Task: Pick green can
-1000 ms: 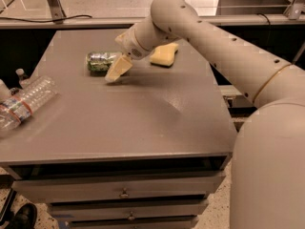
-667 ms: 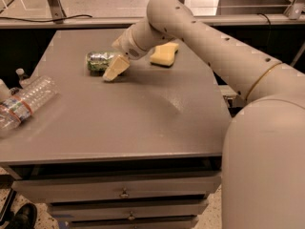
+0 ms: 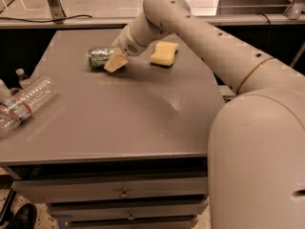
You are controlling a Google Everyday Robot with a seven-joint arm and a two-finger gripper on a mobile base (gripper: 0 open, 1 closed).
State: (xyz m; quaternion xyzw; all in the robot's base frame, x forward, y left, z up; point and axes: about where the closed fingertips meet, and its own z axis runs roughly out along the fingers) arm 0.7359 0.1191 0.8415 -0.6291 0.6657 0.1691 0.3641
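The green can (image 3: 97,57) lies on its side on the grey table (image 3: 119,123), at the back left of centre. It has a green and white print and a shiny end. My gripper (image 3: 113,61) is at the can's right end, reaching in from the right and touching or overlapping it. The can's right part is hidden behind the gripper. The can rests on the table surface.
A yellow sponge (image 3: 164,54) lies just right of the gripper, behind my arm (image 3: 209,46). A clear plastic bottle with a red-banded label (image 3: 24,104) lies at the table's left edge. Drawers (image 3: 124,193) are below the front edge.
My arm's upper part has swung a little to the left and nearer the camera. The gripper stays at the can's right end. The can has shifted slightly toward the back; the sponge and bottle have not visibly moved.
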